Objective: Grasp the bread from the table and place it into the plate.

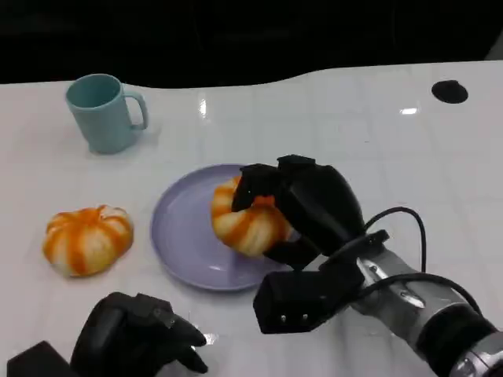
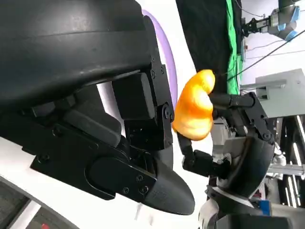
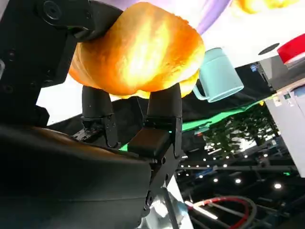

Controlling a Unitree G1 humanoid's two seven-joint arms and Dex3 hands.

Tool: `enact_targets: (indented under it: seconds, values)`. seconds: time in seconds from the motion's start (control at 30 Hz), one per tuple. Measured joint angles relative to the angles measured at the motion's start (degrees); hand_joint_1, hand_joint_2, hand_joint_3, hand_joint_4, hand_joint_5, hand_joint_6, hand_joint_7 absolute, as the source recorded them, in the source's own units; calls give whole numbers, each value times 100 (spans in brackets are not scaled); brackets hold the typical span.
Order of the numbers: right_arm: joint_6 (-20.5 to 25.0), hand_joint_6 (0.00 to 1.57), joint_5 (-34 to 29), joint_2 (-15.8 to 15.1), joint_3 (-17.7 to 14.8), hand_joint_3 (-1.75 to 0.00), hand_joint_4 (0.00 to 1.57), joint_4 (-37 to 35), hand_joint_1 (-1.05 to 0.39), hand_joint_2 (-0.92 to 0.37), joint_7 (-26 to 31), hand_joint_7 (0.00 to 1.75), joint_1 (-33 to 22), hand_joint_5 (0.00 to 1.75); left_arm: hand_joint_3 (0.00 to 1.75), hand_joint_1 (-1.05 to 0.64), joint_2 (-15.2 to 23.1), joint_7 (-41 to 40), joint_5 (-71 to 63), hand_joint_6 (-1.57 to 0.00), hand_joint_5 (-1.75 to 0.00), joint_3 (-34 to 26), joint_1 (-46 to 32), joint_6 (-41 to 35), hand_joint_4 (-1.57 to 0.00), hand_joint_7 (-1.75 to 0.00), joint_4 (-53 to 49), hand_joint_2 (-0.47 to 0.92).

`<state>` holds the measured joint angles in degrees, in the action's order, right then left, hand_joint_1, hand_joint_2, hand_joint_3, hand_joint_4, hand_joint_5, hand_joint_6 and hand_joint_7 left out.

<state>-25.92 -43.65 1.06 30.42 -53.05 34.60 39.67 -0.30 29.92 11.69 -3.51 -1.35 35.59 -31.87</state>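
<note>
Orange-striped bread [image 1: 245,220] sits clasped in the right hand [image 1: 302,206] over the lilac plate [image 1: 182,236], toward its 3 o'clock side, so the placing step looks nearly done, needing only lowering and release

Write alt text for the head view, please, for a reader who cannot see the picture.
The robot's right hand grips an orange-and-white bread roll over a lilac plate on a white table. A second roll lies on the table left of the plate, with a light blue mug behind it. The left hand rests at the near edge, holding nothing.
</note>
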Motion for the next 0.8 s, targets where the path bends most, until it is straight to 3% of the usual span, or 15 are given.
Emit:
enact_targets:
  seconds: [0.07,0.13,0.2,0.3,0.4,0.5,0.8]
  values:
    - [67,92,62,55,-13,-78,78,-4,-14,-50,-130,47,34,128,0,-105,-1,0,0,-157,-57,1,0,0,-149,-24,0,89]
    - [108,86,74,75,-15,-68,67,-4,-18,-55,-236,24,62,90,0,-105,-3,0,0,-157,-57,1,0,0,-149,-23,0,90]
    - [124,76,81,61,-14,-64,56,10,-19,-55,-411,8,65,52,0,-105,-4,0,0,-157,-57,1,0,0,-149,-23,0,90]
    - [125,55,137,33,-13,-65,35,58,-22,-52,-774,1,63,30,0,-105,-4,0,-1,-157,-57,1,0,0,-149,-23,0,90]
    - [123,43,226,-1,-24,-63,20,206,-26,-53,-1067,0,28,27,0,-105,-4,0,-1,-157,-57,1,0,0,-149,-23,0,90]
    - [125,37,320,-30,-63,-46,3,413,-29,-63,-1271,0,-57,47,0,-105,-4,0,-1,-157,-57,1,0,0,-149,-23,0,90]
    - [140,37,646,-241,-184,-18,0,1185,-32,-80,-1908,0,-535,52,0,-105,-5,0,-3,-157,-57,1,5,0,-149,-23,-2,90]
